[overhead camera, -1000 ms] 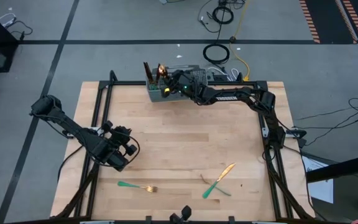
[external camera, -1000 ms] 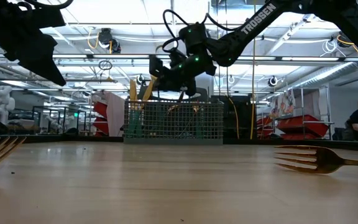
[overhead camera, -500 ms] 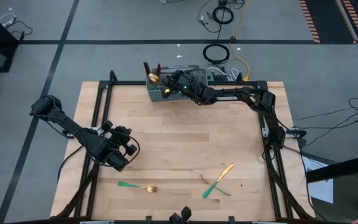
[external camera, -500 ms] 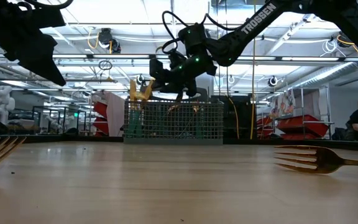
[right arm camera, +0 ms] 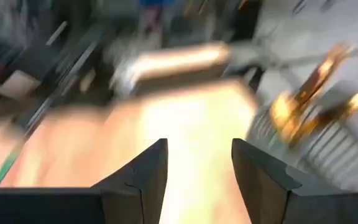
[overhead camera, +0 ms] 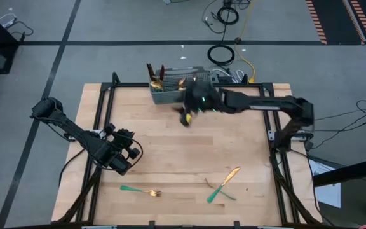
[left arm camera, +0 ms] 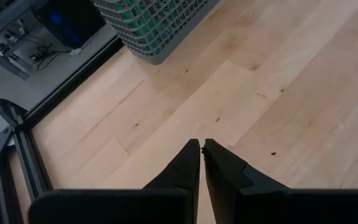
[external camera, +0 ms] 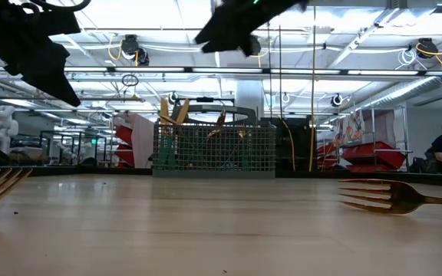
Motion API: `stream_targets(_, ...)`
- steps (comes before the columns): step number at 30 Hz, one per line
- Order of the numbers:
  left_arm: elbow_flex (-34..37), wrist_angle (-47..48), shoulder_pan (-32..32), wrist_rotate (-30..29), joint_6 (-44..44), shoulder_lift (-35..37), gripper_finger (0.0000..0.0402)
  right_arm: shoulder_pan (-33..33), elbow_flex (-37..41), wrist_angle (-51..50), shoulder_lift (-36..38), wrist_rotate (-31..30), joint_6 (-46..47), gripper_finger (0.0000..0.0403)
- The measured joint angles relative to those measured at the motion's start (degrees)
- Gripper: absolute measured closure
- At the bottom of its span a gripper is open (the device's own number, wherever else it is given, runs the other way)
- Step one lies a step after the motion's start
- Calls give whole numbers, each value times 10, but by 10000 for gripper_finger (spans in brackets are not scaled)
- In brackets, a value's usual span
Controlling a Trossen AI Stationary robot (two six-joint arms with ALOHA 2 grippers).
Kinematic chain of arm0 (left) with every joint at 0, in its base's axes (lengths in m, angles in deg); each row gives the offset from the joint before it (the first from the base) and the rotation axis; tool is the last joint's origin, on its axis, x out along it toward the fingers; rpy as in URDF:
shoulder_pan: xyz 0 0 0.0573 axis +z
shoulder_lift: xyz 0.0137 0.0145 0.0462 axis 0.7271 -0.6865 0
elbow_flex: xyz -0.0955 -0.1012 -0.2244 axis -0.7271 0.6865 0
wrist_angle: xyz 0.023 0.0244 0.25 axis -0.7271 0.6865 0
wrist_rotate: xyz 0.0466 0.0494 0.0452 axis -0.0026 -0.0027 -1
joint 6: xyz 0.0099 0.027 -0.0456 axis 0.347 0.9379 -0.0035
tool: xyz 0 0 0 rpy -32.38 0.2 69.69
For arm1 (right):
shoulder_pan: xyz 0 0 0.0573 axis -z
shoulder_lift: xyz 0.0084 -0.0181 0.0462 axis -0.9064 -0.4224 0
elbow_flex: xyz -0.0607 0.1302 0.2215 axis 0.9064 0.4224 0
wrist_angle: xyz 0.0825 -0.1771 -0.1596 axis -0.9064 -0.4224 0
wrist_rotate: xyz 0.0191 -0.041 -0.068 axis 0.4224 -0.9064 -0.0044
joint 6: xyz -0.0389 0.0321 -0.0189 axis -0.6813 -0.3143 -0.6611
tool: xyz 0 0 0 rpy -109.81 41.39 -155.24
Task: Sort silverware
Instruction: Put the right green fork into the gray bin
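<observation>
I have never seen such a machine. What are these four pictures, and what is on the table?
You see a robot with two dark arms at a wooden table. Each arm ends in a two-finger hand. One picture looks straight down from above, one looks level across the tabletop, and two come from cameras on the arms' wrists.

The left hand waits over the table's left side, fingers shut and holding nothing. The right hand is in front of the grey mesh basket at the far edge, open and empty.

In the basket stand gold pieces of silverware. On the table lie a fork with a green handle and, further right, a crossed pair of silverware pieces.
</observation>
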Motion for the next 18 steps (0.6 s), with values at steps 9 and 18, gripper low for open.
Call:
stream_targets(9,0,0,0,0,0,0,369,-165,1,-392,47,-17,97,236)
stream_targets(18,0,0,0,1,0,0,369,-292,18,-404,2,-12,233,236)
